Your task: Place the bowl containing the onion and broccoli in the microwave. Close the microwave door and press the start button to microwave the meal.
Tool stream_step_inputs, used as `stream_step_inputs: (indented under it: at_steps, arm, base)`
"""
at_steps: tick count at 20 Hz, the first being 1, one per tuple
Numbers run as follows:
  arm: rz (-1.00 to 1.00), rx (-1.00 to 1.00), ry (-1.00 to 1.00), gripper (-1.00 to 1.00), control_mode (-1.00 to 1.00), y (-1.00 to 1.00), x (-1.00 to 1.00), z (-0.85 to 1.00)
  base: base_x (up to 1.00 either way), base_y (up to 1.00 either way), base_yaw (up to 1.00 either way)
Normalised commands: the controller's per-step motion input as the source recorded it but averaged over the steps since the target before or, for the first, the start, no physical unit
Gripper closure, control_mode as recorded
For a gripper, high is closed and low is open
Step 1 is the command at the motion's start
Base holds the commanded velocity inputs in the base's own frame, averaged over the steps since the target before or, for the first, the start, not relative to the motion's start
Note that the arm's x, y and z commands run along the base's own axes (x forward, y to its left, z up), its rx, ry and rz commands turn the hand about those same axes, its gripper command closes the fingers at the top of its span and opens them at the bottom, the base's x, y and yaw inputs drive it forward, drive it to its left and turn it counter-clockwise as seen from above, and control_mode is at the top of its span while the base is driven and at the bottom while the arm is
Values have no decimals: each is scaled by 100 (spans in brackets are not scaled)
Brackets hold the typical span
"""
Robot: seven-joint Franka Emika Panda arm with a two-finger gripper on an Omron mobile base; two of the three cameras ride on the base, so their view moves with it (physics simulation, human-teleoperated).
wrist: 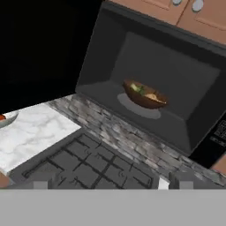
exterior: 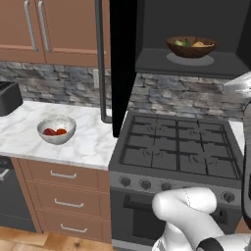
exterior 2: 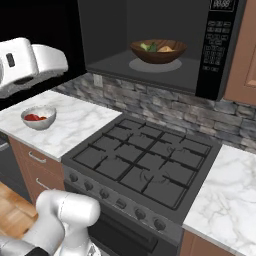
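The dark wooden bowl (exterior: 191, 50) (exterior 2: 159, 55) (wrist: 143, 99) sits on the turntable inside the black microwave (exterior: 196, 66) (exterior 2: 220, 45) (wrist: 176, 66). In it lie the tan onion (exterior: 200, 44) (exterior 2: 167, 49) (wrist: 152, 96) and the green broccoli (exterior: 182, 42) (exterior 2: 150, 47) (wrist: 139, 89). The microwave door (exterior: 122, 63) (exterior 2: 40, 20) (wrist: 39, 48) stands swung wide open to the left, its grey bar handle (exterior: 100, 59) at the near edge. My gripper (wrist: 110, 183) is open and empty, back from the cavity and above the stove, facing the bowl.
A gas stove (exterior: 176, 147) (exterior 2: 145, 160) lies below the microwave. On the marble counter (exterior: 29, 132) to the left stand a white bowl with red pieces (exterior: 56, 130) (exterior 2: 38, 118) and a dark toaster (exterior: 9, 98). The open door juts out over the counter's edge.
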Motion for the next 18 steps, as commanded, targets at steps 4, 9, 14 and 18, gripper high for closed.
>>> stream_step_inputs:
  at_steps: [4,9,14,18]
  arm:
    - [0,-49,-13,-100,-100,47,-17,-74]
    - [0,-42,-17,-100,-100,53,-3,-76]
    - [0,-31,-20,-100,-100,44,-50,13]
    - [0,-30,-9,-100,-100,64,-62,53]
  base:
    - [0,0,0]
    - [0,0,0]
    - [0,0,0]
    - [0,0,0]
